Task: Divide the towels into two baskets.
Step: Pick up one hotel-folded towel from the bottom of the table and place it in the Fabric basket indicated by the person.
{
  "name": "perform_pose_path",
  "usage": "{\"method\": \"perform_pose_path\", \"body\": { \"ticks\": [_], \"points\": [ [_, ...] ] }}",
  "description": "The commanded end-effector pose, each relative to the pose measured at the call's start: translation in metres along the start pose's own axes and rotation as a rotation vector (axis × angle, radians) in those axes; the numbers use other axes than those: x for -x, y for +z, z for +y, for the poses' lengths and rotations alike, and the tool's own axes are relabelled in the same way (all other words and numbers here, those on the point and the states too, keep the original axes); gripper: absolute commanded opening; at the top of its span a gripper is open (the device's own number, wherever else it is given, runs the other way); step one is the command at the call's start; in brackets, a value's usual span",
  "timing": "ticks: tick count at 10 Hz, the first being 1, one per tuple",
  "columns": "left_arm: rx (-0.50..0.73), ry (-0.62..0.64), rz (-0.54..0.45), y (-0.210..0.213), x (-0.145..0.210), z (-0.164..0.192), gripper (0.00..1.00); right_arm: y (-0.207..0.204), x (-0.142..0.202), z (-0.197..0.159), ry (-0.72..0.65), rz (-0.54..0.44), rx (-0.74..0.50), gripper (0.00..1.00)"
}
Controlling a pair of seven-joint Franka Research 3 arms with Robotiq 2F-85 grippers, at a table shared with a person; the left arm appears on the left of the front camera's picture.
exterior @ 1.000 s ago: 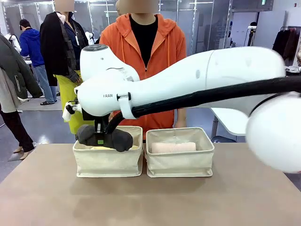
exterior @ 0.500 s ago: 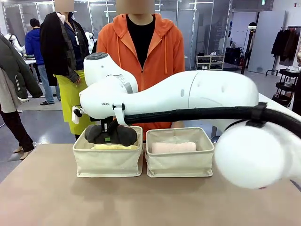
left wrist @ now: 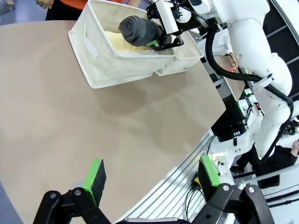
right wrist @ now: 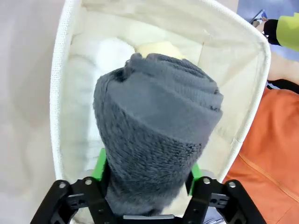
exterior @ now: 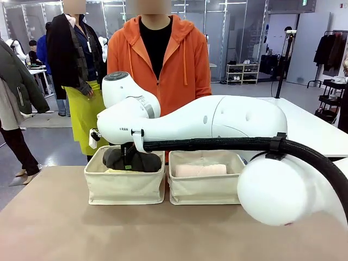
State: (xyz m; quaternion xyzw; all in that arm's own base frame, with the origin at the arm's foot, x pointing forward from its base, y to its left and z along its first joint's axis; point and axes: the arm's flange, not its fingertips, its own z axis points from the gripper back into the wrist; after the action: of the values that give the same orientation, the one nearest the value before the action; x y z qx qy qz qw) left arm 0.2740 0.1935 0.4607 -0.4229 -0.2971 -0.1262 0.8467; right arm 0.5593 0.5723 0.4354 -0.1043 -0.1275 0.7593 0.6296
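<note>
The right arm was seen reaching across the table (exterior: 163, 234) to the left basket (exterior: 124, 187), the right gripper (exterior: 129, 160) being lowered into its opening; the dark grey towel (exterior: 144, 160) was found lying across the top of that basket, resting on the pale yellow towel (exterior: 117, 170) beneath it, with one rolled end raised above the rim.

In the right wrist view the dark grey towel (right wrist: 154, 135) was seen set between the two green pads (right wrist: 99, 163) of the right gripper (right wrist: 145, 172), each pad lying against a flank of the roll; whether the roll was being squeezed or had been let go could not be told (the pile showed no clear dent at the pads). The pale yellow towel (right wrist: 159, 49) was glimpsed behind it, deeper in the basket.

The pale pink towel (exterior: 200, 170) was seen lying lengthwise in the right basket (exterior: 206, 190), which stood just beside the left one.

The left gripper (left wrist: 152, 175) was held above bare tabletop, well apart from the baskets; its jaws were spread wide and nothing was held between them.

A person in an orange hoodie (exterior: 179, 60) was stood at the far side, behind the baskets.
</note>
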Motion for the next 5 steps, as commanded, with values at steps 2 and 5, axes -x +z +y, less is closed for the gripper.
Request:
{"method": "perform_pose_path", "body": {
  "ticks": [2,5],
  "points": [
    [0.004,-0.011,-0.005,0.003,-0.002,-0.001,1.0,0.015,-0.011,-0.006,-0.011,0.02,0.024,1.0],
    [0.004,-0.011,-0.005,0.003,-0.002,-0.001,1.0,0.024,0.003,0.007,-0.077,0.03,0.068,1.0]
  ]
}}
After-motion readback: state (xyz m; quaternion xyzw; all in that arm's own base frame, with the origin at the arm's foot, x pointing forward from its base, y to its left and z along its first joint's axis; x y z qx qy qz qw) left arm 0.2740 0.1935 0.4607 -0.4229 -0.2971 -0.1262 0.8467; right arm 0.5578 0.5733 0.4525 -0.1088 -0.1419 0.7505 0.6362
